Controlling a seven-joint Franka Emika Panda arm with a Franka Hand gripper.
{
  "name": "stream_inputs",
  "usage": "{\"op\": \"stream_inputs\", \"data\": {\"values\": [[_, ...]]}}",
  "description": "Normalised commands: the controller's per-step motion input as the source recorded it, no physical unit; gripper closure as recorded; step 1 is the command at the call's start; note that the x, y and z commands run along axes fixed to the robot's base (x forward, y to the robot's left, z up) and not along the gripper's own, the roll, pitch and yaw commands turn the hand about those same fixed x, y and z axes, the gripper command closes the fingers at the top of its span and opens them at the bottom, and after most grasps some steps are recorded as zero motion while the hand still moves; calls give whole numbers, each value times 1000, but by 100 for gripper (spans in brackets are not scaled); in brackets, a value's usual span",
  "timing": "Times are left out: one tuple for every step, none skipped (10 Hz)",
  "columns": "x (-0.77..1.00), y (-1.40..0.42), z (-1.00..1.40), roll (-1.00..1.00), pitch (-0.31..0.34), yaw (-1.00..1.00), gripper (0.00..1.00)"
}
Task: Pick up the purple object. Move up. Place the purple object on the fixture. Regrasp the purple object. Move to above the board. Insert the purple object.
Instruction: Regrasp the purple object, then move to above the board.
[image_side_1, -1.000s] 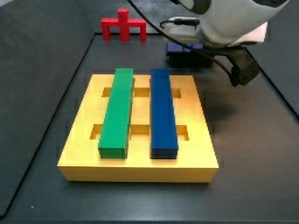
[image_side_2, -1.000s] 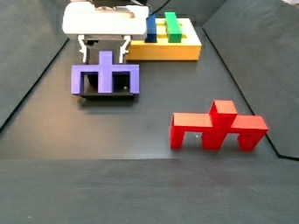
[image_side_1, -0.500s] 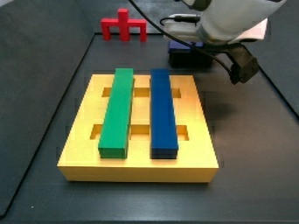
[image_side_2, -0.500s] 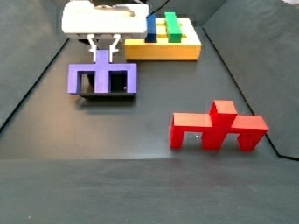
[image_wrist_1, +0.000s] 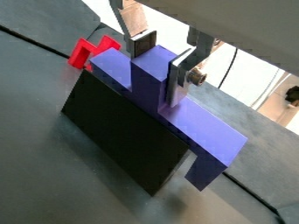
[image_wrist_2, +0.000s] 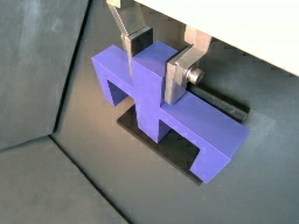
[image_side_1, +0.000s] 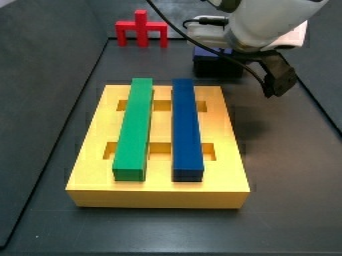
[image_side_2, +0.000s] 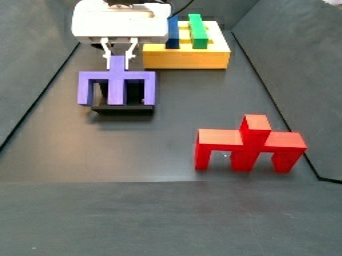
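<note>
The purple object is a cross-shaped piece resting on the black fixture, its long bar lying across the top and one short arm pointing up. Both wrist views show it on the fixture. My gripper hangs tilted over it. The fingers sit on either side of the upright arm in both wrist views, pads pressed against it. The yellow board lies apart from the fixture.
The board holds a green bar and a dark blue bar side by side. A red legged piece stands on the dark floor, also in a wrist view. Dark walls edge the work area.
The fingers, spread wider a second ago, have closed onto the purple object's upright arm. The piece has shifted slightly; the fixture has not moved.
</note>
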Motion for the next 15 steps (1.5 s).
{"op": "stream_inputs", "data": {"values": [[0, 0, 0, 0, 0, 0, 100], [0, 0, 0, 0, 0, 0, 100], [0, 0, 0, 0, 0, 0, 100], [0, 0, 0, 0, 0, 0, 100], [0, 0, 0, 0, 0, 0, 100], [0, 0, 0, 0, 0, 0, 100], [0, 0, 1400, 0, 0, 0, 100], [-21, -36, 1400, 6, 4, 1, 100], [-62, -42, 1400, -16, 9, 6, 100], [-53, -34, 1400, 1, 11, 8, 100], [-35, -64, 1400, 1, 54, -10, 100], [-36, -61, 1400, 4, 53, -9, 100], [-10, -34, 917, -6, 61, 4, 100], [7, -35, 570, 6, 74, 13, 100], [32, -25, 245, 6, 90, 21, 100]]}}
